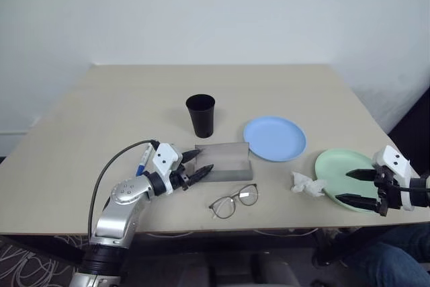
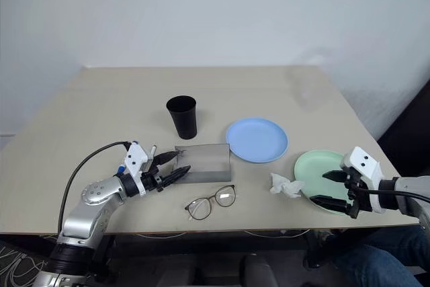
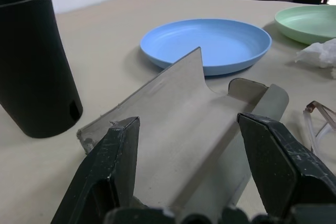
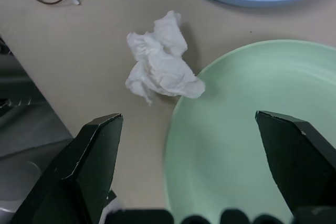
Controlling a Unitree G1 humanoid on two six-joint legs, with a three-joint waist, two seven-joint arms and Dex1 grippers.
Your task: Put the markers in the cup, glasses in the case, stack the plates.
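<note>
The grey case [image 1: 226, 162] lies mid-table with its lid flap raised. My left gripper [image 1: 199, 163] is open at its left end, one finger on each side of the case [image 3: 184, 129]. Behind that wrist lies a blue-capped marker [image 1: 142, 162], partly hidden. The black cup [image 1: 200, 115] stands upright behind the case. The glasses [image 1: 234, 201] lie in front of it, near the table edge. The light blue plate [image 1: 274, 138] sits right of the cup, the mint green plate [image 1: 341, 168] farther right. My right gripper [image 1: 345, 186] hangs open over the green plate's [image 4: 236, 129] near side.
A crumpled white tissue [image 1: 307, 183] lies against the green plate's left rim, between it and the glasses. The table's front edge [image 1: 269, 232] runs close below the glasses and my right gripper. A black cable loops from my left arm.
</note>
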